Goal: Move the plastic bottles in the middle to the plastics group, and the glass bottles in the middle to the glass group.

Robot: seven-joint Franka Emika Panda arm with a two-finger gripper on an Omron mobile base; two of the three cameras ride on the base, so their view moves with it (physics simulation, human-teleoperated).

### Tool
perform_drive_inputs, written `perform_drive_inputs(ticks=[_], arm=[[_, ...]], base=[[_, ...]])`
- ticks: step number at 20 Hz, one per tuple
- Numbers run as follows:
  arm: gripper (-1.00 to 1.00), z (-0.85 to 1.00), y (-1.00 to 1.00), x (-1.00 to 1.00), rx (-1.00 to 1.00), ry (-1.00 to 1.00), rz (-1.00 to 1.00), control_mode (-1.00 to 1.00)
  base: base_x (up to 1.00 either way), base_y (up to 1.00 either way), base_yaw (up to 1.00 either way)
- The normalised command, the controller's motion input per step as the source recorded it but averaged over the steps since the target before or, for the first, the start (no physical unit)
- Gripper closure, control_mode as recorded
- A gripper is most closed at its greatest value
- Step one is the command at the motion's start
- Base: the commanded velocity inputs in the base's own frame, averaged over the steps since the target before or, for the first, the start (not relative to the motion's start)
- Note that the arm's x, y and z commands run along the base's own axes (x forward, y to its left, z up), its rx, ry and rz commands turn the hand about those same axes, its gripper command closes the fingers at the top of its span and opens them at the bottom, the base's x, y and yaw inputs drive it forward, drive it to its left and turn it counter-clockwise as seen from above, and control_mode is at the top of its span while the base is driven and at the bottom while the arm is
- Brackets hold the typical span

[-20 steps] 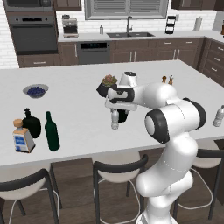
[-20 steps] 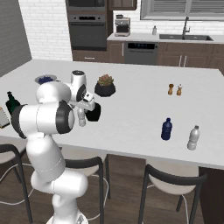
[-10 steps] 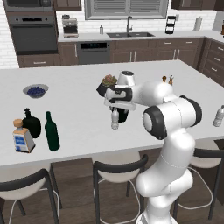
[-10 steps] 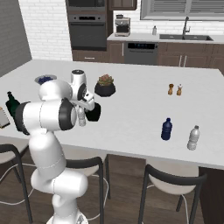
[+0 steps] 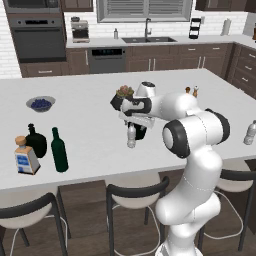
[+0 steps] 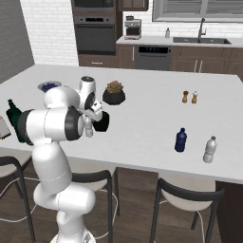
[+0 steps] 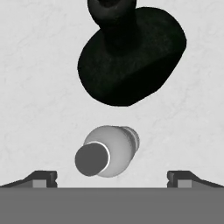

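Note:
In the middle of the counter stands a small clear plastic bottle (image 5: 131, 136) (image 6: 88, 129), and a squat black flask (image 5: 141, 131) (image 6: 101, 121) stands just behind it. My gripper (image 5: 133, 122) (image 6: 90, 118) hangs open right above the bottle, pointing down. In the hand view the bottle's cap (image 7: 107, 151) lies between the two fingertips (image 7: 41, 178), untouched, with the flask (image 7: 131, 57) beyond. A tall green bottle (image 5: 59, 150) stands at the left beside another black flask (image 5: 36, 141) and a cork-stoppered bottle (image 5: 24, 156). At the right stand a dark blue bottle (image 6: 180, 140) and a clear plastic bottle (image 6: 209, 149).
A potted plant (image 5: 124, 96) (image 6: 114, 93) stands just behind the middle bottles. A bowl of blueberries (image 5: 41, 103) sits at the far left, and two small shakers (image 6: 189, 97) at the far right. Stools line the near counter edge.
The arm's elbow has shifted a little to the left while the hand stays over the small plastic bottle. The jaws remain open.

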Motion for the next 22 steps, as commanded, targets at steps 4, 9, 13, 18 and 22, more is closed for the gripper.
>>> perform_drive_inputs(ticks=[4,9,13,18,22], arm=[[-1.00,-0.02,0.01,0.07,0.07,0.00,-0.01,-1.00],[-1.00,-0.03,0.05,0.10,0.01,0.00,0.00,-1.00],[-1.00,-0.02,0.13,0.14,0.00,0.00,0.00,-1.00],[-1.00,-0.06,0.14,0.06,0.00,0.00,0.00,-1.00],[-1.00,-0.13,0.00,0.06,-0.01,0.00,-0.01,-1.00]], base=[[0.00,0.00,0.00],[0.00,0.00,0.00],[0.00,0.00,0.00],[0.00,0.00,0.00],[0.00,0.00,0.00]])
